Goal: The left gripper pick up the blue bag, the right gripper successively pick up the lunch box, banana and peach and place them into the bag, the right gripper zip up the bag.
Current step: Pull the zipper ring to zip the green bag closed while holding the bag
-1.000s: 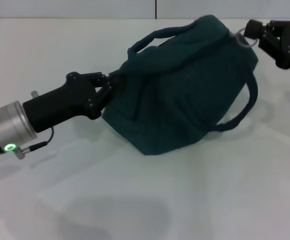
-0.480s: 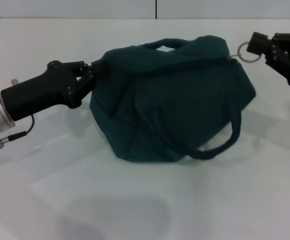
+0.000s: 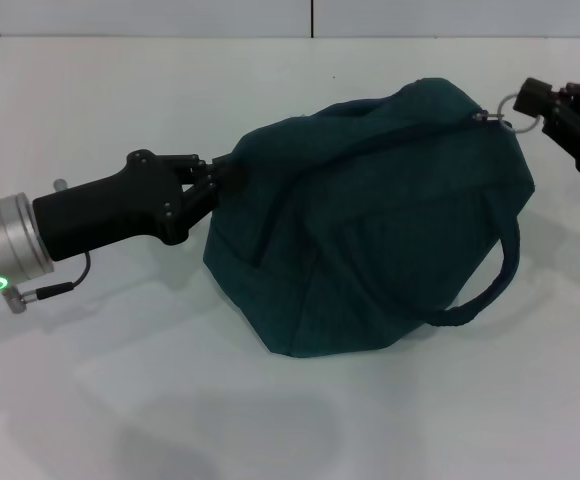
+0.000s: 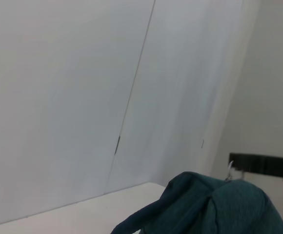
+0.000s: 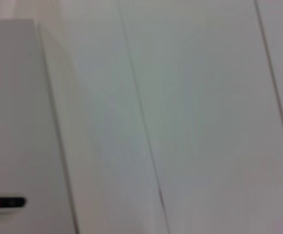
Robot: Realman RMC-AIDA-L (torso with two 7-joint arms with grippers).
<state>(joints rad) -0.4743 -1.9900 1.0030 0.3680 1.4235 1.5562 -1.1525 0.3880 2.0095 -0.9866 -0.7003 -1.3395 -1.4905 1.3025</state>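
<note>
Lab-like test bench, bare white table, plain white panelled walls

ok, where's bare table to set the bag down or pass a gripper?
Bare table runs along the near side of the blue bag, and behind it toward the wall. Crowded at both ends: left gripper clamps the bag's left end, right gripper holds the zipper ring.
</note>
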